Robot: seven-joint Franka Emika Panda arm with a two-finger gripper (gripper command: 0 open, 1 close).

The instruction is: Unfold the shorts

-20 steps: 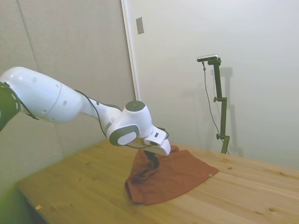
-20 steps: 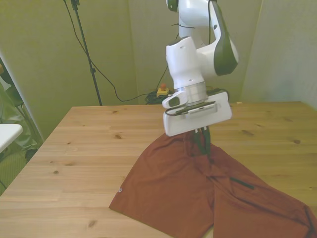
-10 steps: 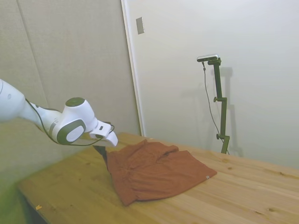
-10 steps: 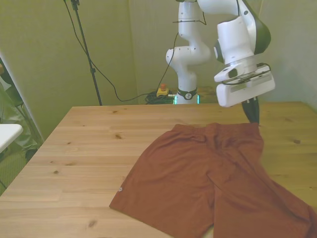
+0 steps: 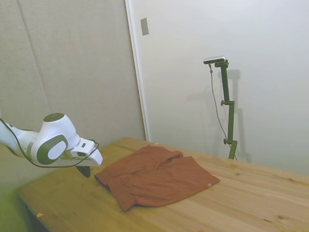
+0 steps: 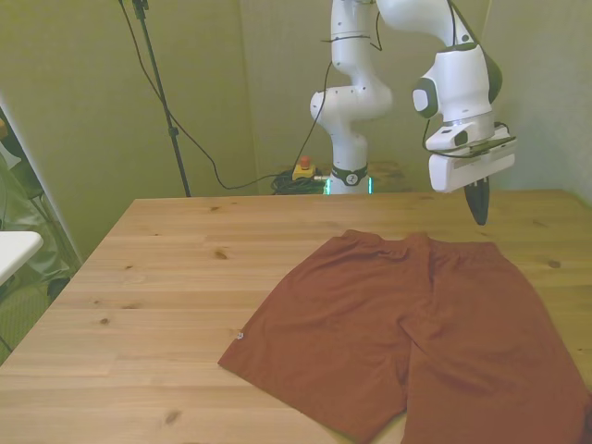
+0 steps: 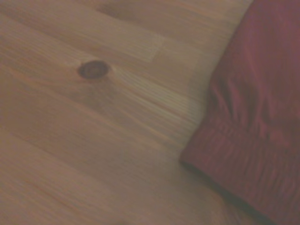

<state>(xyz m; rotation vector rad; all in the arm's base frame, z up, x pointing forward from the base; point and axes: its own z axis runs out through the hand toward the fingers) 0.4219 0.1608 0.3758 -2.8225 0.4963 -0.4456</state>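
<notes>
Lying spread flat on the table, the shorts showed both legs and the waistband, so the unfolding looked done, bar perhaps small wrinkles. Off their corner hung the gripper, holding nothing, clear of the cloth; fingers looked closed together.

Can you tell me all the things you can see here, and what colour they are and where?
Rust-red soft fabric shorts: one, rust-red, spread flat on the table, with a small pale tag at one hem.
Wooden table: one, light brown with dark knots, under the shorts.
Black cable: one, hanging behind the table at the front view's left.
White robot arm: one, white and grey, behind the table.
Gripper: one, dark fingers, hanging above the table by the waistband corner.
</notes>
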